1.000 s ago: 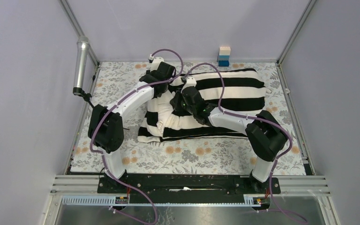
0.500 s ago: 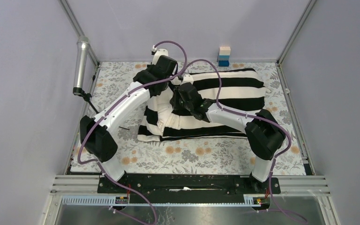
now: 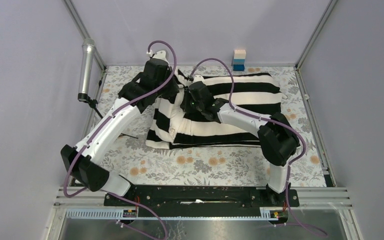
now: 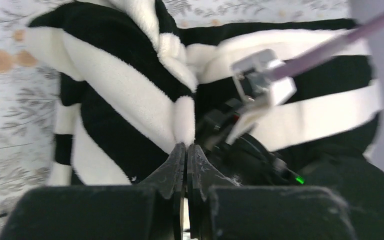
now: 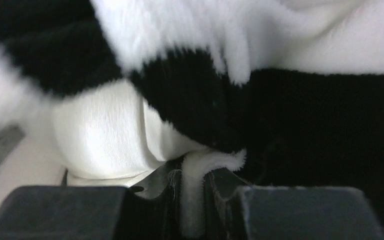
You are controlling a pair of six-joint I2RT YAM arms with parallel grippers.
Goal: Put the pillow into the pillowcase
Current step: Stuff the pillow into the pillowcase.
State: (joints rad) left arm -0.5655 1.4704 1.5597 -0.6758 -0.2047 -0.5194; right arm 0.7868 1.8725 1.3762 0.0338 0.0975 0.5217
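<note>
1. My left gripper (image 4: 186, 150), open a second ago, now pinches the hem of the limp black-and-white striped pillowcase (image 4: 120, 100) and lifts it.
2. My right gripper (image 5: 194, 170) clamps the hem nearby.
3. The plump cream fabric pillow (image 5: 100, 135) shows at the mouth, partly covered; I judge the mouth ready to be pulled over it.

We get soft, even light in the top view, no glare, only faint shadows on the table (image 3: 205, 165). Both wrist views are blurred; the pillowcase (image 4: 125, 95) looks fuzzy, the right view darker.
</note>
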